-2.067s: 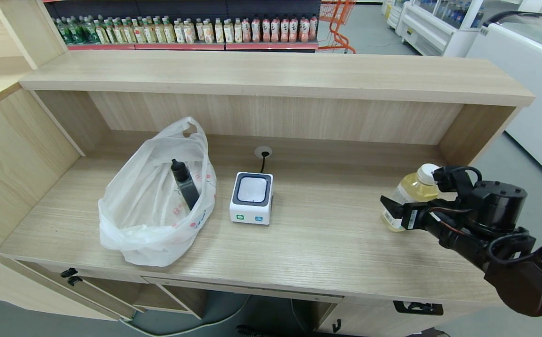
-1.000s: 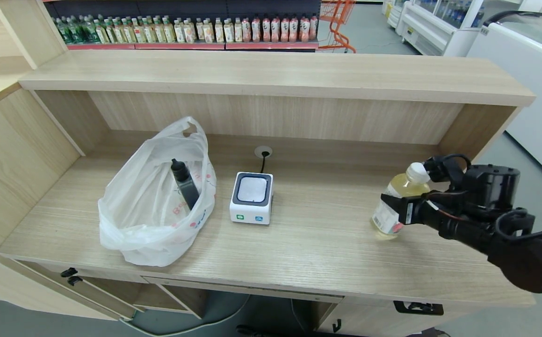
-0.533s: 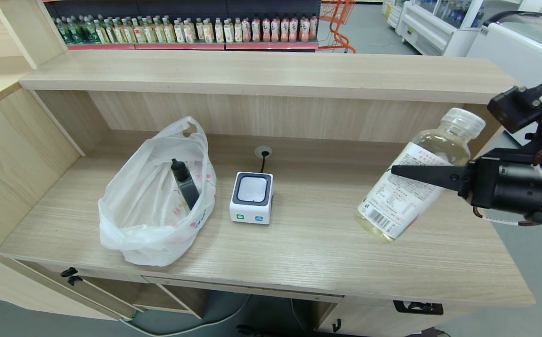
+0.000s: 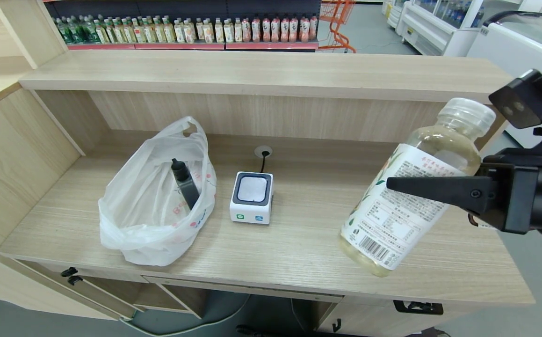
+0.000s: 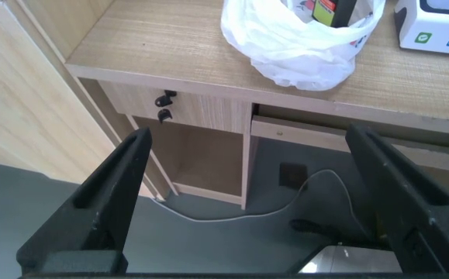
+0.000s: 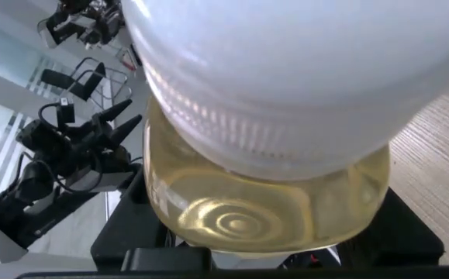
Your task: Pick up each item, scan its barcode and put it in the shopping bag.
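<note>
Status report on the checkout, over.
Left gripper open, empty, in front of counter. Right gripper shut on bottle, tilted above counter, barcode showing. Scanner between bottle and shopping bag.

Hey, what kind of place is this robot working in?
Probably a convenience store checkout: a barcode scanner sits on the wooden counter beside a plastic shopping bag, and shelves of bottled drinks stand behind.

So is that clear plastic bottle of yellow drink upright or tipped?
Tipped: the clear plastic bottle leans, white cap high, base low, held above the wooden counter by the right gripper.
</note>
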